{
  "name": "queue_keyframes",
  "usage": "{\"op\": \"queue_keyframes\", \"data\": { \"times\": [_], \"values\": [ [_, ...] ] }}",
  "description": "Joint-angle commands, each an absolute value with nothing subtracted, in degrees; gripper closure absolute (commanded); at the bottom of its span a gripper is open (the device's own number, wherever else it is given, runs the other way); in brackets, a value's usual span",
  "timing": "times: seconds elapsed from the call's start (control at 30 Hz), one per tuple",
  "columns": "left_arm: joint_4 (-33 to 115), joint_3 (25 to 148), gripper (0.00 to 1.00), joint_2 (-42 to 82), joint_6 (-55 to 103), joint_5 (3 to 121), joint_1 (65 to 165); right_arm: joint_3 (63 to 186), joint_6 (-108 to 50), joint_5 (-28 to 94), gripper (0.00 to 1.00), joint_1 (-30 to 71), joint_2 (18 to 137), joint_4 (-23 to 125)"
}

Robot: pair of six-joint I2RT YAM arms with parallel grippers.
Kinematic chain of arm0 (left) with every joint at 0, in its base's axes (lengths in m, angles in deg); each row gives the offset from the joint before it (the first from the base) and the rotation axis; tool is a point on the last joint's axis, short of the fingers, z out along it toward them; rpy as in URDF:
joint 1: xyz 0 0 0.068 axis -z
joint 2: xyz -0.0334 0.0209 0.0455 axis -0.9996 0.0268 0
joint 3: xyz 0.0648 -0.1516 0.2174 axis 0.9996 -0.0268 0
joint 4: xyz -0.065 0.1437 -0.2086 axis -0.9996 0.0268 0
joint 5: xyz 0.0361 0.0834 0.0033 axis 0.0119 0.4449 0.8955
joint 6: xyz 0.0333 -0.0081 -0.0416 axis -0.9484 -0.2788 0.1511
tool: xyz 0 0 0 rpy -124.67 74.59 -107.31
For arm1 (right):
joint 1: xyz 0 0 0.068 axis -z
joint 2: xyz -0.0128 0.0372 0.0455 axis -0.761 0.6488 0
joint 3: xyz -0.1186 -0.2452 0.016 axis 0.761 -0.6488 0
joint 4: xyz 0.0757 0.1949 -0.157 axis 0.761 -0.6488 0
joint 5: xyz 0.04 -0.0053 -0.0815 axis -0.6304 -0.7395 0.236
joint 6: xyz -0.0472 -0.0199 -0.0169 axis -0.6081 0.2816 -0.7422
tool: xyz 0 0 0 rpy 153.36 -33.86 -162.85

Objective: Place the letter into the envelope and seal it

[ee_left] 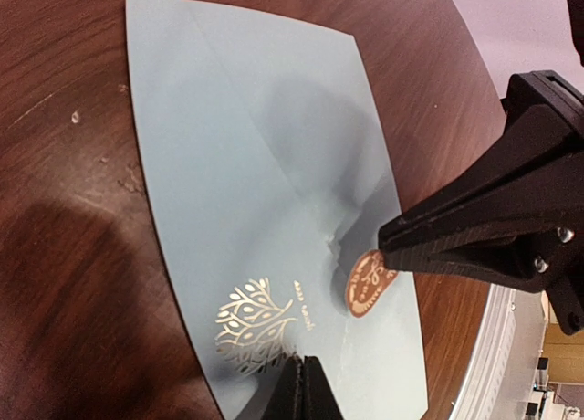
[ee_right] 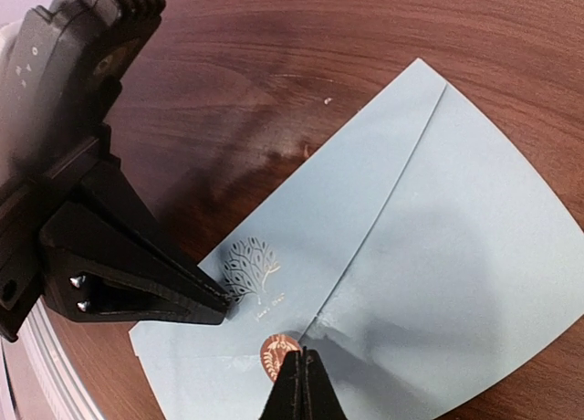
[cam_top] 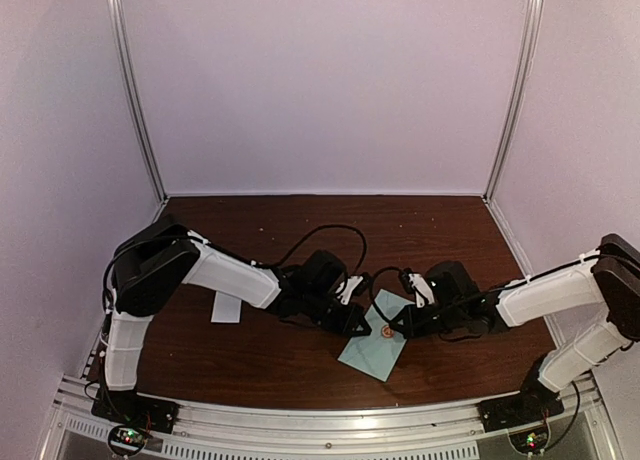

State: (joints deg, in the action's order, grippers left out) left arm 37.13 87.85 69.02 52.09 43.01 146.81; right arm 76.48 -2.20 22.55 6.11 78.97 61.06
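1. Top external view: the desk (cam_top: pixel 300 230) is dark brown wood with a faint grain and a dull sheen. It stands in a booth of plain pale lilac walls (cam_top: pixel 320 80) with slim metal corner posts (cam_top: pixel 135 90). A ribbed aluminium rail (cam_top: pixel 330 420) runs along the near edge. The envelope (cam_top: pixel 375 350) lies flat on the wood, skewed, between the two arm tips. A small white paper slip (cam_top: pixel 226 308) lies well to the left of the envelope, beside the left arm.
2. Same view: the left end effector (cam_top: pixel 362 325) and the right end effector (cam_top: pixel 396 328) meet over the envelope's upper part, each a matte black wedge on a white-sleeved arm.
3. Left wrist view: the envelope is smooth pale teal-blue paper, its pointed flap folded down and slightly puckered near the tip. A round copper seal (ee_left: pixel 365 281) sits at the flap's point, and a shiny silver tree emblem (ee_left: pixel 254 324) is printed just beside it. The left fingers are clenched together, empty, at the envelope's edge below the emblem.
4. Right wrist view: the right fingers are clenched, grasping nothing, their tip on the seal. The left tip rests at the emblem. Small pale specks dot the wood beyond the envelope.
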Motion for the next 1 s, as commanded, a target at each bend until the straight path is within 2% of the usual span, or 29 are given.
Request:
{"op": "queue_keyframes", "data": {
  "times": [0.0,0.97],
  "values": [
    [37.7,88.0,1.00,70.6,52.3,43.2,147.4,77.6,-2.1,24.4,1.00,5.6,79.7,62.2],
    [37.7,88.4,1.00,70.7,52.4,43.1,147.4,78.9,-2.6,25.1,1.00,5.7,83.5,63.0]
  ]
}}
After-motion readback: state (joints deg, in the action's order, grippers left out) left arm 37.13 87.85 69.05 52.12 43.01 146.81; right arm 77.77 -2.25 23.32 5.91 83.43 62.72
